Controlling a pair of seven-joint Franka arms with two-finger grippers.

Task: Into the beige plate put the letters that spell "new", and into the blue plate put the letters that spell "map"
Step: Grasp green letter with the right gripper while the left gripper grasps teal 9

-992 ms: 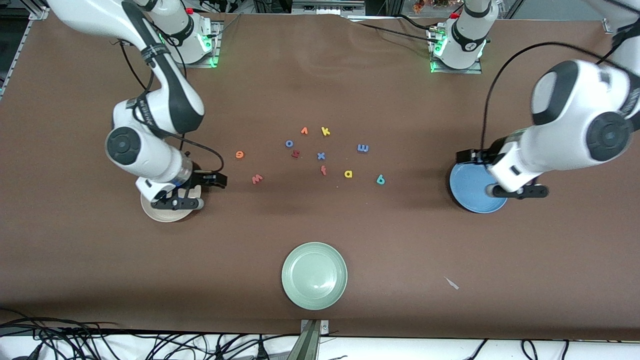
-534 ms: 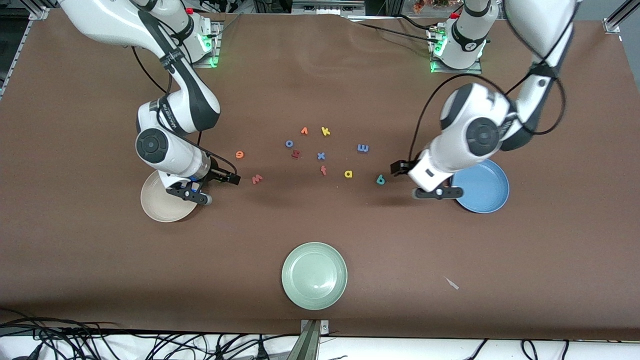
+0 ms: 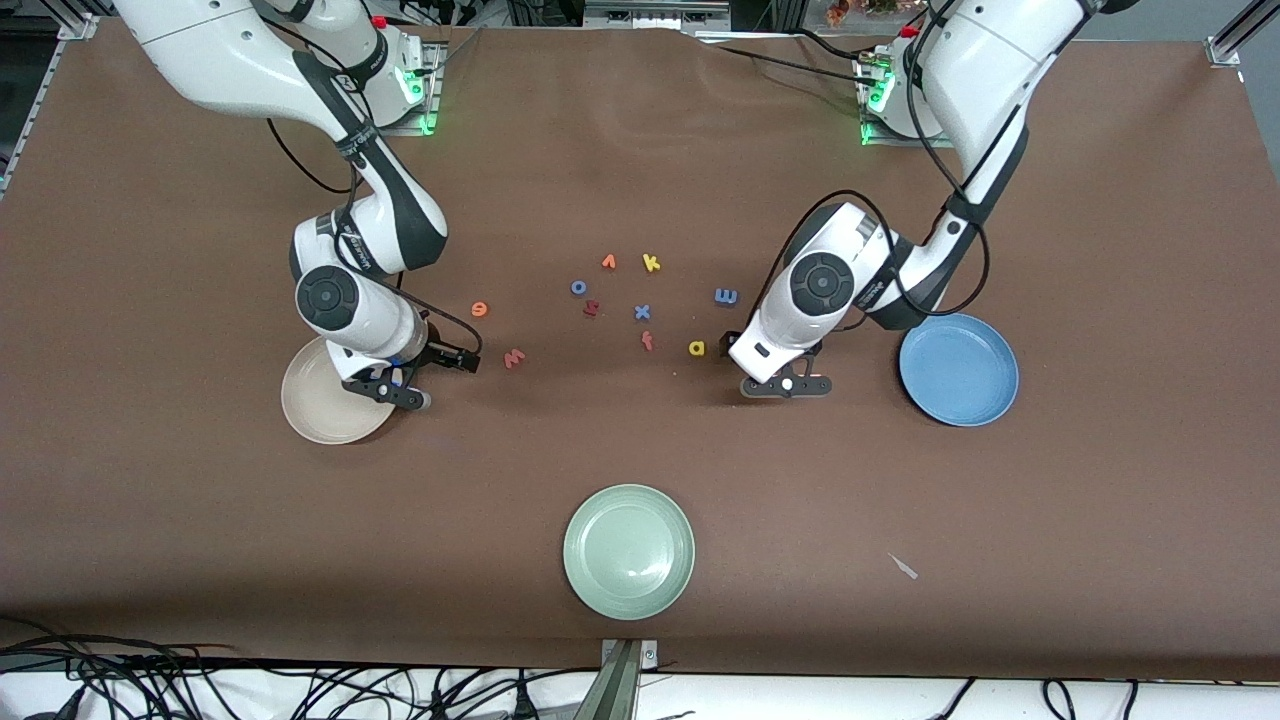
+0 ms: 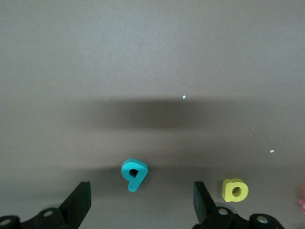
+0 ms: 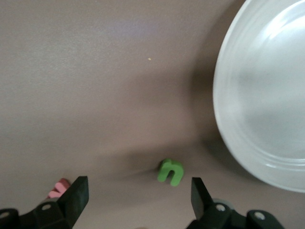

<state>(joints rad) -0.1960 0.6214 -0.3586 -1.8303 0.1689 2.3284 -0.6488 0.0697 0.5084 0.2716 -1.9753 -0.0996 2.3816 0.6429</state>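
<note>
My left gripper (image 3: 758, 364) hangs open low over the teal p (image 4: 134, 174), which lies between its fingertips (image 4: 78, 202) in the left wrist view; the arm hides it in the front view. The yellow a (image 3: 697, 348) lies beside it and the light blue m (image 3: 726, 296) farther from the camera. My right gripper (image 3: 420, 375) is open beside the beige plate (image 3: 315, 410), low over the green n (image 5: 170, 171). The salmon w (image 3: 514, 357) and orange e (image 3: 479, 309) lie toward the table's middle. The blue plate (image 3: 958, 368) holds nothing.
A pale green plate (image 3: 628, 550) sits near the front edge. Other letters cluster mid-table: blue o (image 3: 578, 287), orange v (image 3: 608, 262), yellow k (image 3: 651, 263), blue x (image 3: 641, 312), red f (image 3: 647, 341) and a dark red piece (image 3: 591, 308). A small scrap (image 3: 904, 566) lies toward the left arm's end.
The left arm swung from over the blue plate toward the letters and now hangs over the teal p. The right gripper shifted off the beige plate toward the w.
</note>
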